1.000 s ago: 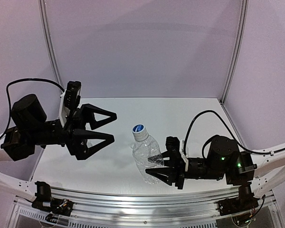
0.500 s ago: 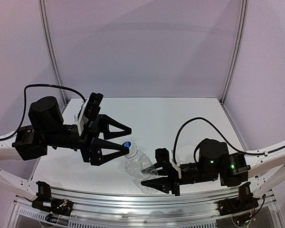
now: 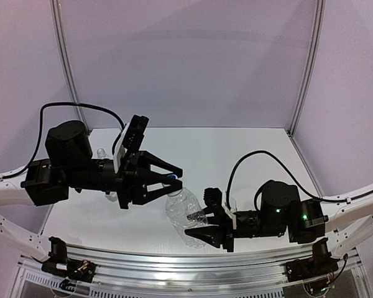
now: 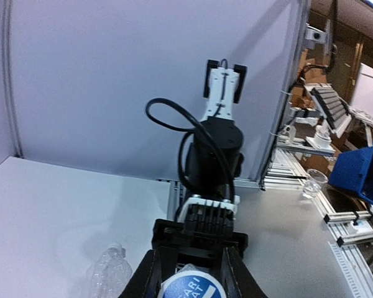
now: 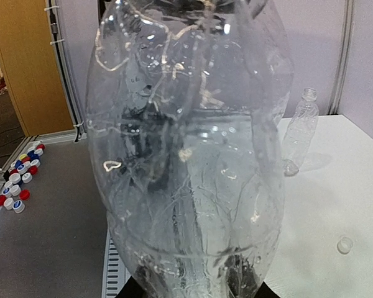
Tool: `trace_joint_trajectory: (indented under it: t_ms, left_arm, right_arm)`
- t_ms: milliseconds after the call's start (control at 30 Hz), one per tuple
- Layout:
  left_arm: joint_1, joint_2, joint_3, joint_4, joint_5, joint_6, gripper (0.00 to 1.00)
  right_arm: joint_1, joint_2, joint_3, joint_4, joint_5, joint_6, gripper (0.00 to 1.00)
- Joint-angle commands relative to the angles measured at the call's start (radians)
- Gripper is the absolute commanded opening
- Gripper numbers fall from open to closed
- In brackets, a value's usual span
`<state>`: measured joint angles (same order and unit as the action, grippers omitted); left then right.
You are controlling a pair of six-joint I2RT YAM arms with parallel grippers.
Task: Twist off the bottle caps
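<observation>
A small clear, crinkled bottle (image 3: 185,210) is held tilted above the tabletop (image 3: 248,155), its neck pointing up and to the left. Its cap (image 3: 172,180), white-rimmed with a blue printed top, is on the neck and pinched in the jaws of the left gripper (image 3: 174,180). The right gripper (image 3: 196,225) clamps the bottle's body. Well to the left of this bottle and farther back, a second bottle (image 3: 101,152) stands upright and uncapped. A loose pale cap (image 5: 344,244) lies on the tabletop, nearer the held bottle.

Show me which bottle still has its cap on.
The bottle gripped by the right gripper: its blue-and-white cap sits clamped in the left gripper. The other bottle, standing alone, has an open neck.
</observation>
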<state>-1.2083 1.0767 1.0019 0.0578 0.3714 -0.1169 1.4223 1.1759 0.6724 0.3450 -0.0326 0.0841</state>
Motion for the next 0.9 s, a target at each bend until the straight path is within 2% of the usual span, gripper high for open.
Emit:
trace_joint_trajectory:
  t_ms: [0,167,333,400,467,633,767,867]
  left_arm:
    - [-0.004,0.055,0.058,-0.045,-0.223,-0.092,0.21]
    - [-0.010,0.133,0.087,-0.049,-0.422,-0.219,0.13]
    - [-0.031,0.206,0.124,-0.141,-0.772,-0.363,0.17]
    - [-0.031,0.229,0.137,-0.162,-0.833,-0.393,0.18]
    - [-0.031,0.246,0.147,-0.180,-0.866,-0.406,0.19]
    - [-0.033,0.227,0.116,-0.154,-0.884,-0.393,0.32]
    - [-0.033,0.179,0.071,-0.102,-0.828,-0.323,0.59]
    - [-0.032,0.104,0.013,-0.010,-0.674,-0.200,0.80]
  right_arm:
    - [0.000,-0.016,0.017,0.001,0.154,-0.008,0.36]
    - [0.000,0.029,0.032,0.006,0.337,-0.015,0.36]
    - [0.000,0.153,0.120,-0.063,0.722,0.009,0.36]
    - [0.001,0.203,0.165,-0.106,0.824,0.021,0.36]
    - [0.001,0.229,0.185,-0.127,0.854,0.023,0.36]
    - [0.000,0.227,0.183,-0.130,0.839,0.025,0.36]
    - [0.000,0.199,0.166,-0.121,0.759,0.017,0.36]
    - [0.001,0.162,0.142,-0.106,0.662,0.003,0.36]
